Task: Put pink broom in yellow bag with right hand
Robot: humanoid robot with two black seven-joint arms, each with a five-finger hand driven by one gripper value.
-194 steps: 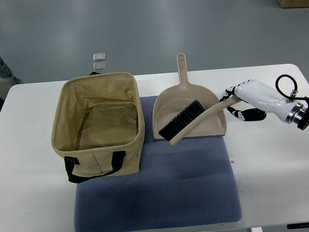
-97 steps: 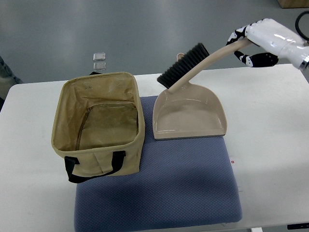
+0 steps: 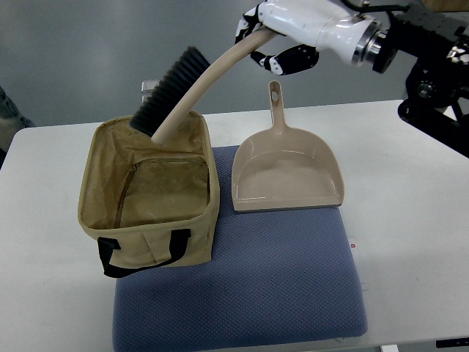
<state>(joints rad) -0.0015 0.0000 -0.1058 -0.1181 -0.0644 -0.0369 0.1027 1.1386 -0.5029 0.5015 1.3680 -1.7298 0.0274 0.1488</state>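
Note:
My right hand is shut on the handle end of the broom, a beige-pink curved brush with black bristles. It holds the broom in the air, the bristle head above the far edge of the open yellow bag. The bag stands on the left of a blue mat, mouth up, with black handles at its near side. Its inside shows only a zipped pocket. The left hand is out of view.
A matching beige dustpan lies on the blue mat, right of the bag, handle pointing away. The mat lies on a white table. Two small clear items lie on the floor beyond the table.
The right hand lifted the broom out of the dustpan and carried it up and left. The bristle head went from the dustpan to above the bag's far edge.

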